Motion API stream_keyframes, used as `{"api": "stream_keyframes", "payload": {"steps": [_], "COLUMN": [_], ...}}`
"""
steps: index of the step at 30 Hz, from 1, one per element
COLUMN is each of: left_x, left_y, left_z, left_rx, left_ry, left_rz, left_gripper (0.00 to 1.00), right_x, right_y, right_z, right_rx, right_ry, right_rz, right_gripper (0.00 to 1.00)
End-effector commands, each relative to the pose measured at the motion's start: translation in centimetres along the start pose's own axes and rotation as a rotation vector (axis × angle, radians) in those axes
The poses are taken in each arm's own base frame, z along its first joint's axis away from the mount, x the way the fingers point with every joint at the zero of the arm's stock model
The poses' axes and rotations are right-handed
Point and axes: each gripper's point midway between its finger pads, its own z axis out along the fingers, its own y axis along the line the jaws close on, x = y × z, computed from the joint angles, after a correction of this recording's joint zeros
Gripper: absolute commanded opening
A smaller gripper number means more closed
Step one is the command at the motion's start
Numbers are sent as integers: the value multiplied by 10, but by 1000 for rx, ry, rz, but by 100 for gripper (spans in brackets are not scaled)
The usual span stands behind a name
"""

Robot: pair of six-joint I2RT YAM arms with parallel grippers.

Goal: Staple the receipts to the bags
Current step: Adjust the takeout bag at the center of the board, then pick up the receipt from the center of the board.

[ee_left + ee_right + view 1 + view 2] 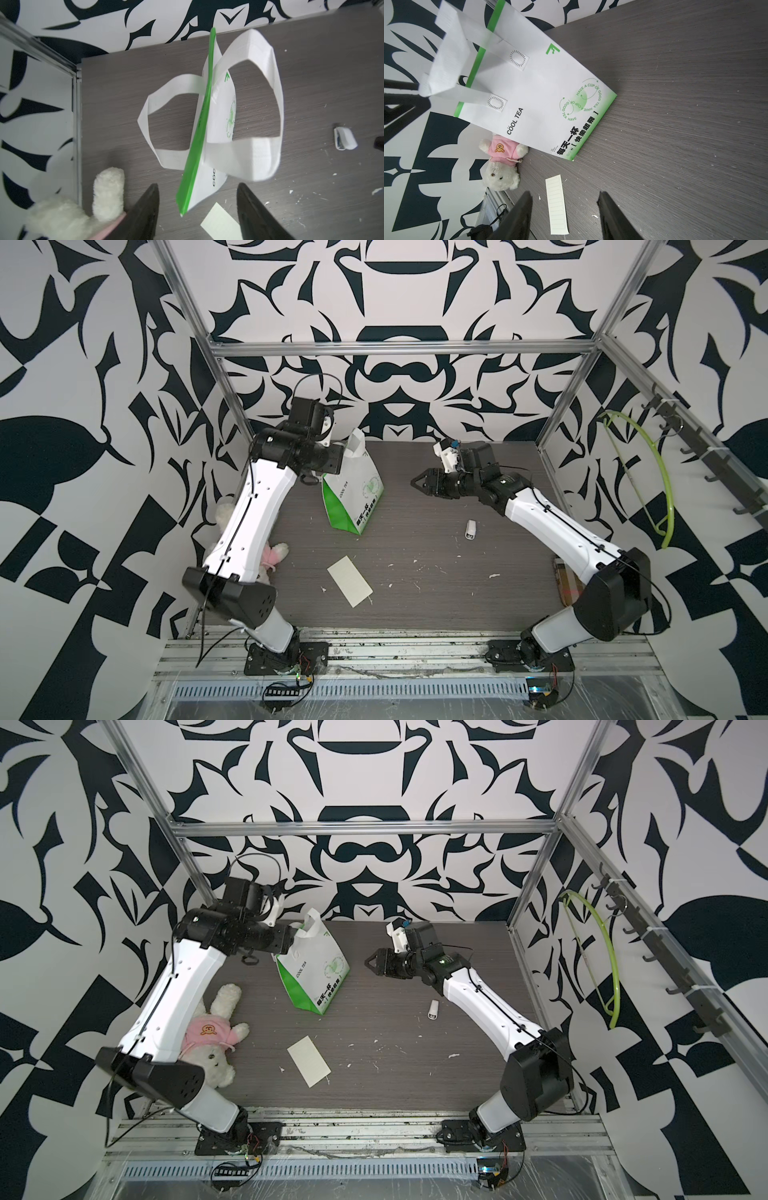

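At the left edge of the table [457, 614], well left of the bag [358, 497], a fluffy white plush toy [212, 1052] in a pink top lies partly under the left arm [257, 514], crowding that margin. The left gripper [197, 184] hovers over the bag's top. Its dark, tapered fingers [145, 209] are spread wide and grip nothing. In the left wrist view the bag's thin green side fold runs into the gap between them, with no touch visible.

The bag stands near the back wall [399, 302], leaning and opened out at the base. It is smooth white paper with green sides and a green base strip, black characters and "COOL TEA". Its two flat white loop handles [259, 158] splay to either side. I cannot tell what keeps it up.

In front of the bag, toward the arm bases and apart from it, the receipt [349, 580] lies flat and skewed. It is a thin cream rectangle with faint ruled lines, and all four edges are free. Small white scraps speckle the dark woodgrain around it.

Right of the bag is a broad bare stretch. The right gripper [564, 193] hangs there pointing at the bag, its jaws parted and empty. Further right and nearer the front, a small rounded white stapler [470, 529] lies alone beside the right forearm [552, 526]. Far right of the bag, beyond the table's edge, hangs a lime-green hanger [665, 489].
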Motion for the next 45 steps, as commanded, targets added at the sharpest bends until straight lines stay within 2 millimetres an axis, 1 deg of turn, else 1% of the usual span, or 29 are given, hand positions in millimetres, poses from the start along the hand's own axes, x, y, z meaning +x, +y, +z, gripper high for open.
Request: {"api": "stream_keyframes", "payload": {"steps": [1,2,3,5,6,7,10,11,13,17,18,21,26,29,35,38,41,45], "left_x": [-2,5,11,31,42,52,89,100,120,161,173,199,230,249,270,281,289,300], "left_y": [10,15,17,13,8,4,-8,-14,-20,-22,-21,-18,-18,-21,-34,-45,-54,-61], "left_z": [-34,-42,-59,-63,-62,-57,-33,-25,-10,12,17,29,49,63,81,91,98,106], "left_rx": [27,33,51,86,116,138,190,224,254,250,238,203,163,149,178,189,199,198], "left_ry": [-162,-187,-228,-216,-188,-155,-27,6,45,86,102,139,212,272,307,343,370,399], "left_rz": [-208,-261,-292,-320,-338,-357,-451,-482,-553,-664,-687,-736,-787,-832,-872,-854,-829,-824], "left_gripper": [63,63,63,64,64,63,58,58,55,54,54,55,58,60,63,61,61,61], "right_x": [7,10,13,20,25,30,49,58,73,107,116,139,175,191,210,221,230,246], "right_y": [7,7,6,4,3,4,9,11,15,22,23,28,32,31,23,18,15,12], "right_z": [-14,-14,-14,-12,-10,-8,0,4,10,26,31,44,64,74,85,89,94,101], "right_rx": [-28,-30,-32,-37,-45,-50,-52,-53,-48,-42,-40,-43,-31,-22,12,32,48,67], "right_ry": [7,16,23,44,63,79,134,156,188,272,286,311,378,407,433,444,443,452], "right_rz": [-40,-43,-47,-42,-38,-35,-39,-42,-37,-22,-13,14,36,46,78,92,111,145], "right_gripper": [53,53,53,53,53,53,53,53,52,46,45,43,41,40,40,40,38,37]}}
